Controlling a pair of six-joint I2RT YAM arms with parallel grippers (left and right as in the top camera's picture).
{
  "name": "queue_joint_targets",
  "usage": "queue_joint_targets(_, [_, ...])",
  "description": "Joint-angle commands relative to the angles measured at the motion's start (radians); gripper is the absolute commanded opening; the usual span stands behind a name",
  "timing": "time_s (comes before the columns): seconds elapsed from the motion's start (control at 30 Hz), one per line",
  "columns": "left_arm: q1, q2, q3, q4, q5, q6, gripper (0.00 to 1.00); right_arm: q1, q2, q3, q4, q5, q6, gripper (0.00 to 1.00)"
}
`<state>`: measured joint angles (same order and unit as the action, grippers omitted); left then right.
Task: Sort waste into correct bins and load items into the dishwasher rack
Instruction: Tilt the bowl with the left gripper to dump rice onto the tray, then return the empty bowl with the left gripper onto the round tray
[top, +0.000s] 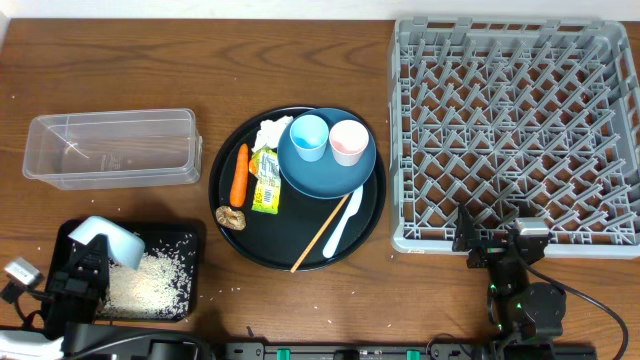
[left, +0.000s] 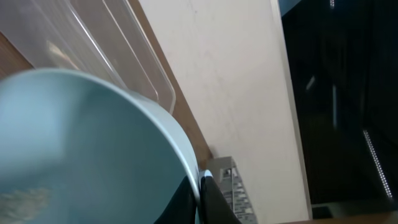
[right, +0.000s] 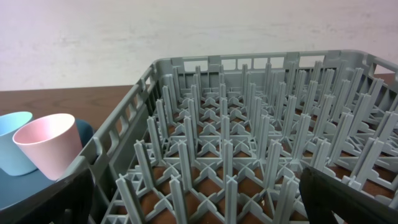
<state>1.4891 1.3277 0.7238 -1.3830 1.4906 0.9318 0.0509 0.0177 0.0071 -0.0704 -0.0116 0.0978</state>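
Observation:
My left gripper (top: 97, 255) is shut on the rim of the small light blue bowl (top: 108, 240), tilted over the black bin (top: 185, 232) where white rice (top: 155, 278) lies. In the left wrist view the bowl (left: 81, 149) fills the lower left of the frame, its rim pinched between the fingertips (left: 200, 183). The clear bin (top: 110, 148) is behind. The dark blue plate (top: 325, 172) carries a light blue cup (top: 308, 136) and a pink cup (top: 347, 141). Beside it lie carrot (top: 239, 174), wrapper (top: 265, 182), tissue (top: 273, 132), brown lump (top: 231, 217), spoon (top: 343, 222) and chopstick (top: 318, 236). My right gripper (top: 492, 235) is open at the rack's (top: 515, 130) front edge.
The plate and loose items lie on a round black tray (top: 290, 250) mid-table. A few rice grains are scattered on the wood around the black bin. The right wrist view looks over the rack's pegs (right: 249, 124), with the pink cup (right: 48, 151) at left.

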Motion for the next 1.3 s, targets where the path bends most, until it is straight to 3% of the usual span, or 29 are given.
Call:
queue_joint_targets(0.0, [0.005, -0.005, 0.0, -0.039, 0.047, 0.084, 0.06, 0.013, 0.0, -0.002, -0.004, -0.004, -0.009, 0.99])
queue_joint_targets(0.03, [0.005, -0.01, 0.0, -0.019, 0.056, 0.142, 0.06, 0.013, 0.0, -0.002, -0.003, -0.004, -0.009, 0.99])
queue_joint_targets(0.1, [0.005, 0.0, 0.0, -0.001, 0.052, 0.042, 0.06, 0.013, 0.0, -0.002, -0.004, -0.004, -0.009, 0.99])
queue_joint_targets(0.2, [0.004, -0.003, 0.0, -0.012, 0.052, 0.113, 0.06, 0.013, 0.0, -0.002, -0.004, -0.004, -0.009, 0.99])
queue_joint_targets(0.27, [0.005, 0.004, 0.0, -0.043, 0.047, 0.06, 0.06, 0.013, 0.0, -0.002, -0.004, -0.004, -0.009, 0.99])
queue_joint_targets(0.33, [0.005, -0.002, 0.0, -0.032, 0.054, 0.137, 0.06, 0.013, 0.0, -0.002, -0.003, -0.004, -0.009, 0.99])
queue_joint_targets(0.4, [0.005, 0.005, 0.0, -0.026, 0.046, 0.06, 0.06, 0.013, 0.0, -0.002, -0.003, -0.004, -0.009, 0.99])
queue_joint_targets(0.77, [-0.03, -0.004, 0.003, 0.031, 0.001, 0.106, 0.06, 0.013, 0.0, -0.002, -0.004, -0.004, -0.009, 0.99])
queue_joint_targets(1.03, [-0.203, -0.019, 0.089, 0.027, -0.04, 0.064, 0.06, 0.013, 0.0, -0.002, -0.003, -0.004, -0.009, 0.99])
queue_joint_targets(1.27, [-0.434, -0.051, 0.246, 0.034, -0.098, -0.101, 0.06, 0.013, 0.0, -0.002, -0.004, -0.004, -0.009, 0.99])
